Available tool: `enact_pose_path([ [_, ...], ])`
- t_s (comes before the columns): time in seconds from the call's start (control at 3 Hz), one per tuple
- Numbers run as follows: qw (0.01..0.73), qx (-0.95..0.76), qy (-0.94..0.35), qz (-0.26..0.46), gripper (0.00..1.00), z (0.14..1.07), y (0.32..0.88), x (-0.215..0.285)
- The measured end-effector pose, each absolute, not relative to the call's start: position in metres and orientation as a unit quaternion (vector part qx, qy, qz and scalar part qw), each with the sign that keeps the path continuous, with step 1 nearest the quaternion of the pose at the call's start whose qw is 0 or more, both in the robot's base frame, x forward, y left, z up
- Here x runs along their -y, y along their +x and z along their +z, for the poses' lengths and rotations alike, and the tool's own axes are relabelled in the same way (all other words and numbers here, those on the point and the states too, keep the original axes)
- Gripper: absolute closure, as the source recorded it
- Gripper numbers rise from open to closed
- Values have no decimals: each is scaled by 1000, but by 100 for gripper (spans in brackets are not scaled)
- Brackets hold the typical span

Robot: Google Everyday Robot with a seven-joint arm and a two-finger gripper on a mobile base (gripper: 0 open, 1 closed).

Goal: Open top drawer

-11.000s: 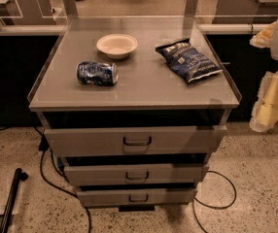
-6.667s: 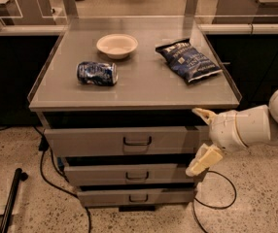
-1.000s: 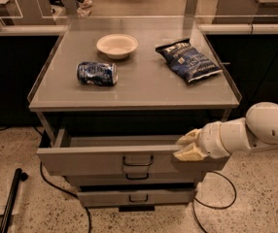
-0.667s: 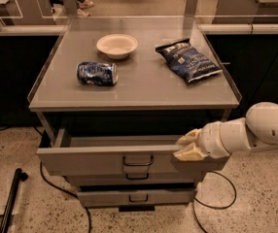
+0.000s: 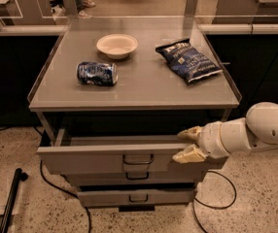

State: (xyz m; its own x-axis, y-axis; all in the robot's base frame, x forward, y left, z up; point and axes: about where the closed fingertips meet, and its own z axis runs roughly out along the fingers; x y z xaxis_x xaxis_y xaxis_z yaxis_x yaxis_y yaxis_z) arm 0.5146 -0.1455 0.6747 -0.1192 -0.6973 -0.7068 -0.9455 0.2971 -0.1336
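The top drawer of the grey cabinet stands pulled out a short way, showing a strip of its shallow grey interior. Its small dark loop handle is centred on the front. My gripper comes in from the right on a white arm and sits at the right end of the drawer front. One cream finger lies over the top edge and the other against the front face, but the fingers are not clamping the front panel.
Two narrower drawers, the middle one and the bottom one, are shut below. On the cabinet top lie a blue can, a white bowl and a blue chip bag. A black pole and cables lie on the floor.
The drawer, shut in the earliest frames, is now pulled out with my gripper on its front. Over the last second my gripper's fingers have spread wider.
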Motion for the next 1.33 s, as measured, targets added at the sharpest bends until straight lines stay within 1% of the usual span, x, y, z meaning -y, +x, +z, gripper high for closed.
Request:
enact_pose_path([
  [0.67, 344, -731, -562, 179, 84, 671, 504, 152],
  [1.0, 346, -734, -555, 184, 100, 669, 488, 156],
  [1.33, 346, -734, -555, 183, 100, 673, 487, 156],
])
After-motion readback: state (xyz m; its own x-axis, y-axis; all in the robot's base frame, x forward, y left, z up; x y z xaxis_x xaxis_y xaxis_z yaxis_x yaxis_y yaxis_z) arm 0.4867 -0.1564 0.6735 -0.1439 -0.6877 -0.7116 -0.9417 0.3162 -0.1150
